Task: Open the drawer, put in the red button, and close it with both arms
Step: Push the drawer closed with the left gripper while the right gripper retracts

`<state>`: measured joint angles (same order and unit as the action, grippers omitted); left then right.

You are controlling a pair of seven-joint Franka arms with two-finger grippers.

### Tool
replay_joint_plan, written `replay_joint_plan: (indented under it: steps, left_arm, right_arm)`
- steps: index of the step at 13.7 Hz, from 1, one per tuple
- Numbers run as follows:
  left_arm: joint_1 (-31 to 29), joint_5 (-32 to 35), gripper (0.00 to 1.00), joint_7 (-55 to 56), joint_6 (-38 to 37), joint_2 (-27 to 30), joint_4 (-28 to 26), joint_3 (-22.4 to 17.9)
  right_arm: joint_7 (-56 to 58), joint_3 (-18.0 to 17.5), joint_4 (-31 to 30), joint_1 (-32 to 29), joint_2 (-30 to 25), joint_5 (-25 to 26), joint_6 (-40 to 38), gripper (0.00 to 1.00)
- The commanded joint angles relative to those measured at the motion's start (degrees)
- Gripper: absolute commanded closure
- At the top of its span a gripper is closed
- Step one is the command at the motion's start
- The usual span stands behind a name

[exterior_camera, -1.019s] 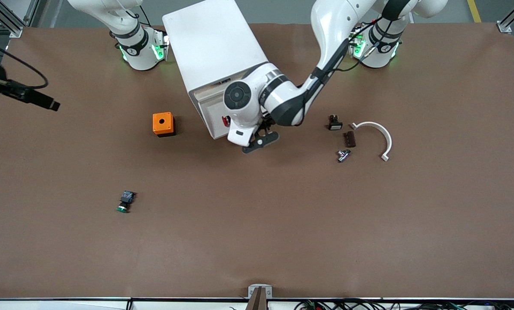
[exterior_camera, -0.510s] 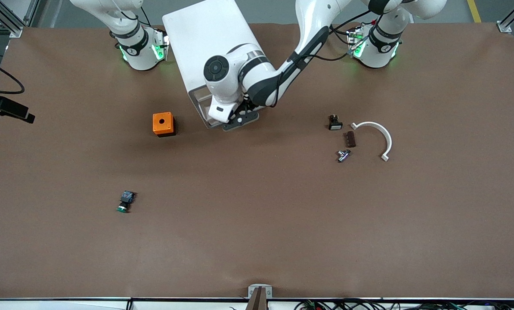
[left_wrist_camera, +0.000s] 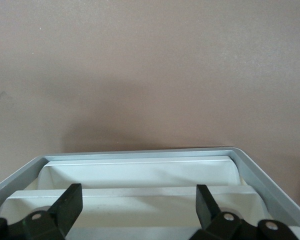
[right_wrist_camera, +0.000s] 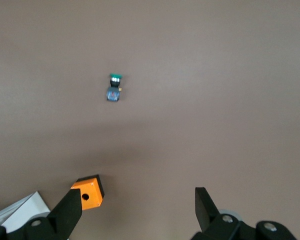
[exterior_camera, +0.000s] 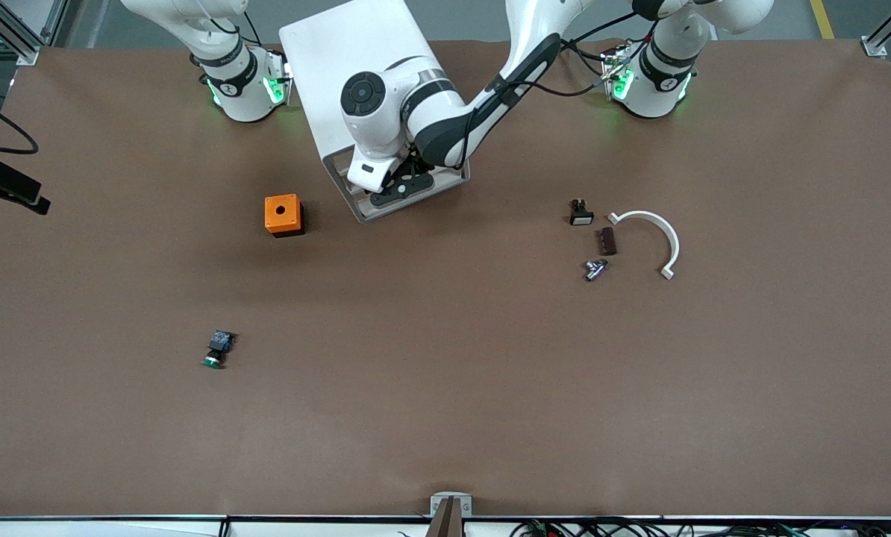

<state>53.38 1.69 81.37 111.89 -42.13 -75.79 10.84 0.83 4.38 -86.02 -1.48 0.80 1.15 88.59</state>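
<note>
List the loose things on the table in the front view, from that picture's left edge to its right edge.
green button → orange box → small black switch → metal fitting → dark brown block → white curved bracket

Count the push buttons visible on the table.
1: the green-capped button lies on the table, nearer the front camera than the orange box, toward the right arm's end. A red one may be hidden inside the cabinet.

Cabinet between the arm bases, box beside it, button nearer the camera.
</note>
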Motion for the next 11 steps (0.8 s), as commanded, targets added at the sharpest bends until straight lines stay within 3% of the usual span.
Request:
replay_joint_plan:
  steps: [1,5,11]
  left_arm:
    - [1.4,0.9,0.00,1.6,1.1,2.1,-1.3,0.1]
    - [-5.0,0.9,0.00,-8.1,1.1,3.4,-1.1,0.0]
    - [-19.6,1.0,0.00,-33.9,-0.5,6.4,-1.4,0.0]
  right_arm:
    - [0.3,-0.1,1.8,0.4,-0.3,1.4,-0.5,0.00]
    - [0.0,0.0,2.3,0.3,-0.4,1.2,-0.5,0.00]
    - [0.0,0.3,3.8,-0.3,-0.3,0.9,-0.5,0.00]
